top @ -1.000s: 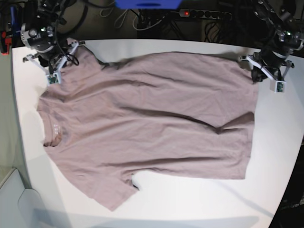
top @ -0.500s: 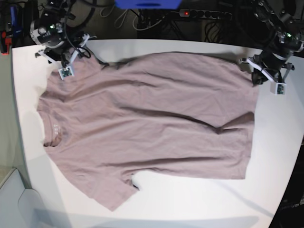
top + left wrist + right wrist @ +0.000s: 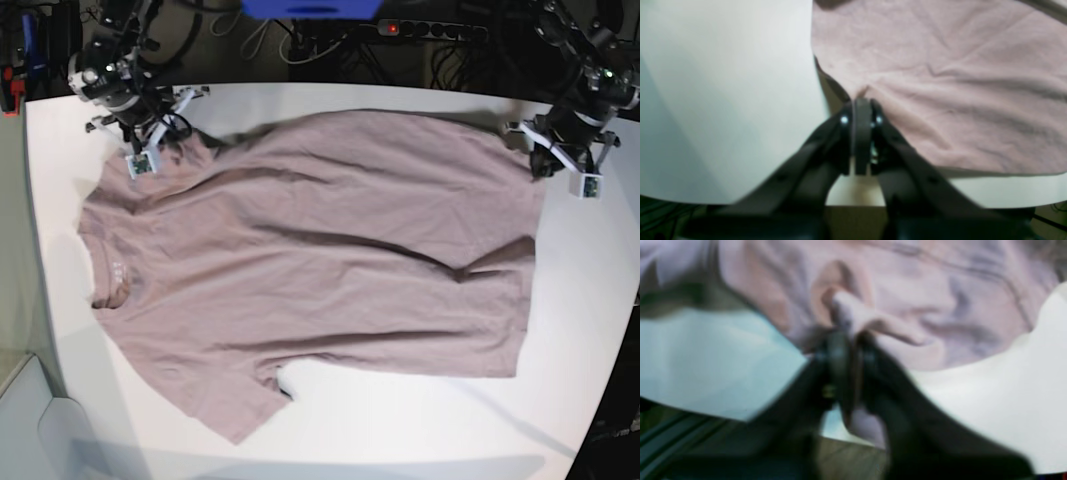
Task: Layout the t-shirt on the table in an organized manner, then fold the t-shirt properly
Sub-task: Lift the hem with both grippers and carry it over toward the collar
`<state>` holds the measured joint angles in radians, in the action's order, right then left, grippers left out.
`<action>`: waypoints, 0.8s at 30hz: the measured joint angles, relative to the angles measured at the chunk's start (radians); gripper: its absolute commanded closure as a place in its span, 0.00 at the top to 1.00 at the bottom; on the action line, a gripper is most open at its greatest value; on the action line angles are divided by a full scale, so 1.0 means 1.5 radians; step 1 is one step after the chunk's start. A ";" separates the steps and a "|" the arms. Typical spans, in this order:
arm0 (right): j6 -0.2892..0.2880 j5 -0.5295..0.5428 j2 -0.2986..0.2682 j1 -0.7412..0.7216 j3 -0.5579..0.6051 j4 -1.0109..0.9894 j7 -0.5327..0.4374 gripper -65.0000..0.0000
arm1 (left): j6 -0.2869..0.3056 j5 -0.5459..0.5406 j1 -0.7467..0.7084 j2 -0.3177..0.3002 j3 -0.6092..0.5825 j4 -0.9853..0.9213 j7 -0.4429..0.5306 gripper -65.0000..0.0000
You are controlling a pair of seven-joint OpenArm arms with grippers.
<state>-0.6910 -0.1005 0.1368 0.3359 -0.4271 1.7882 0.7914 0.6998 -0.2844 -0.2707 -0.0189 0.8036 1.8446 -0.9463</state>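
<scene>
Pinching t-shirt corners, both claws

The right gripper is shifting toward the t-shirt's far sleeve and, though its wrist view is blurred, seemingly pinching a fold there.
</scene>
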 measured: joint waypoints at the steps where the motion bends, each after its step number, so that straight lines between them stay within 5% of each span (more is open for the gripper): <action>1: 0.000 0.001 -0.001 0.000 0.000 0.001 0.000 0.00 | 0.000 -0.001 0.000 0.000 0.000 0.000 0.000 0.00; 7: -0.007 -0.040 0.001 0.020 -0.001 0.094 0.071 0.00 | 0.000 -0.006 -0.001 0.004 0.000 0.042 -0.005 0.00; 10: -0.005 -0.034 -0.005 -0.004 0.002 0.146 0.059 0.00 | 0.000 -0.073 -0.004 0.001 0.001 0.088 -0.005 0.00; 24: -0.007 -0.033 -0.106 -0.214 0.001 0.149 0.058 0.00 | 0.000 -0.131 0.125 -0.032 -0.001 0.100 -0.010 0.00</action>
<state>-0.7017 -0.1501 -0.0216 0.0143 -0.4255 2.0117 0.8791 0.6998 -0.4812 -0.0837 -0.0666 0.8024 1.9953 -0.9611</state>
